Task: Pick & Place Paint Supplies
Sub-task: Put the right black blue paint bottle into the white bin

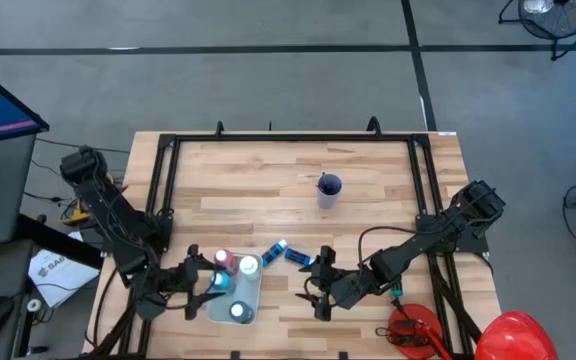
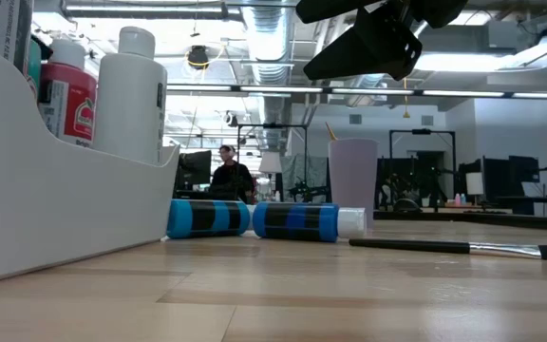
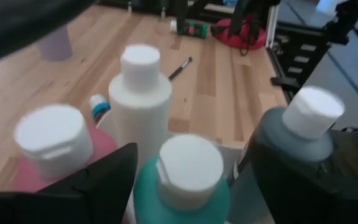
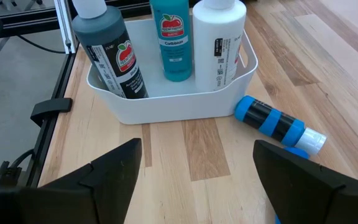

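A white bin [image 1: 251, 295] holds upright white-capped bottles: red [image 1: 223, 260], white [image 1: 249, 267], teal [image 1: 218, 283] and dark grey [image 1: 238, 312]. My left gripper [image 1: 206, 286] is open over the bin. In the left wrist view its fingers [image 3: 107, 180] stand either side of the teal bottle [image 3: 188, 171], beside the white [image 3: 140, 93], red [image 3: 51, 140] and grey [image 3: 306, 124] ones. Two blue bottles [image 1: 276, 249] [image 1: 298, 258] lie on their sides on the table. My right gripper [image 1: 318, 288] [image 4: 197, 168] hangs open above the wood, right of the bin [image 4: 173, 102], near a blue bottle [image 4: 272, 121].
A lilac cup [image 1: 329, 189] [image 2: 351, 180] with brushes stands toward the far side. A dark-handled brush [image 2: 454, 248] lies flat near the blue bottles [image 2: 297, 220]. A big red rounded thing [image 1: 513, 335] and a smaller red item [image 1: 413, 328] sit at the near right corner. A person [image 2: 228, 176] shows in the room behind.
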Tool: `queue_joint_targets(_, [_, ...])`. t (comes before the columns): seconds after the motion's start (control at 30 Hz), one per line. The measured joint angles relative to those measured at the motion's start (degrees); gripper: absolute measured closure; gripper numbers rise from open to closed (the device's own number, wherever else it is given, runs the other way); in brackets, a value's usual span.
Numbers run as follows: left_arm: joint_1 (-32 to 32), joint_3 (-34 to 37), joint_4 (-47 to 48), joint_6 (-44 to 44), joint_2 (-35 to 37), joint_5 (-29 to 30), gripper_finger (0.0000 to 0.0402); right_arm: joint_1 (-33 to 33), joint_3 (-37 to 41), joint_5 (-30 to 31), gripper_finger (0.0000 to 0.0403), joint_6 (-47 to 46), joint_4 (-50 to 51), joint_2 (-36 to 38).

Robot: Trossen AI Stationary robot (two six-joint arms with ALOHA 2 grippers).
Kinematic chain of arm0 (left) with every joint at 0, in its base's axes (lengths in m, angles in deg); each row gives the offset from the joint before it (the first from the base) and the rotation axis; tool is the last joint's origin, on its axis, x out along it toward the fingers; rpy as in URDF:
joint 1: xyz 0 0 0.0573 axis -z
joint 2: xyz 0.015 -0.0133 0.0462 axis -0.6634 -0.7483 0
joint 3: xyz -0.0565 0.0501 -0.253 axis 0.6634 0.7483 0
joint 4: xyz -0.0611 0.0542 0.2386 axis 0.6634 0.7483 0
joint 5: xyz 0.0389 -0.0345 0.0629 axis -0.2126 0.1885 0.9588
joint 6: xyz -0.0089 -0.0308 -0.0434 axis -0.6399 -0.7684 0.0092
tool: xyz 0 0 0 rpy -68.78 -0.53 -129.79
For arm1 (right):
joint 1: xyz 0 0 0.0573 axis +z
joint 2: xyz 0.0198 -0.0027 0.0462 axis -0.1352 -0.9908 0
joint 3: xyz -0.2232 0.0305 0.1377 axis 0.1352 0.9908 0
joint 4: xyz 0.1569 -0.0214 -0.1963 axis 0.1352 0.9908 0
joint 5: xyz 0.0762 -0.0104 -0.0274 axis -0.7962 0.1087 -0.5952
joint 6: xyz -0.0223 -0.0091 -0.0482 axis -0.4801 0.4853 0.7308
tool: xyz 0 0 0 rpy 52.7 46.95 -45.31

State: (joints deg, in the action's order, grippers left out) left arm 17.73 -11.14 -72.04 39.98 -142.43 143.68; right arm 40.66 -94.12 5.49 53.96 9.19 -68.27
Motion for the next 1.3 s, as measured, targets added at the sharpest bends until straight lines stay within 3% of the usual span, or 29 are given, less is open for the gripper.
queue_joint_targets(0.57, [0.4, 0.0, -1.0, 7.3, 7.5, 4.5, 0.0092, 0.0, 0.0, 0.0, 0.0101, 0.0, 0.0, 0.0])
queue_joint_targets(0.77, [0.4, 0.0, -10.1, 22.3, 11.9, 7.1, 0.0092, -0.4, 0.0, 0.0, 0.0101, -1.1, 1.9, 0.0])
queue_joint_targets(1.03, [-2.9, -0.1, -34.6, 49.6, 13.1, 7.9, 0.0092, -3.6, 0.0, 0.2, 0.0101, -9.2, 12.4, 0.0])
queue_joint_targets(1.13, [-7.0, -0.1, -41.9, 54.2, 13.1, 4.5, 0.0092, -4.4, -0.1, 0.2, 0.0101, -9.5, 14.1, -1.2])
queue_joint_targets(1.3, [-13.8, -0.1, -44.1, 54.2, 12.5, -8.8, 0.0092, -5.4, -0.1, -0.1, 0.0101, -9.5, 18.2, -4.2])
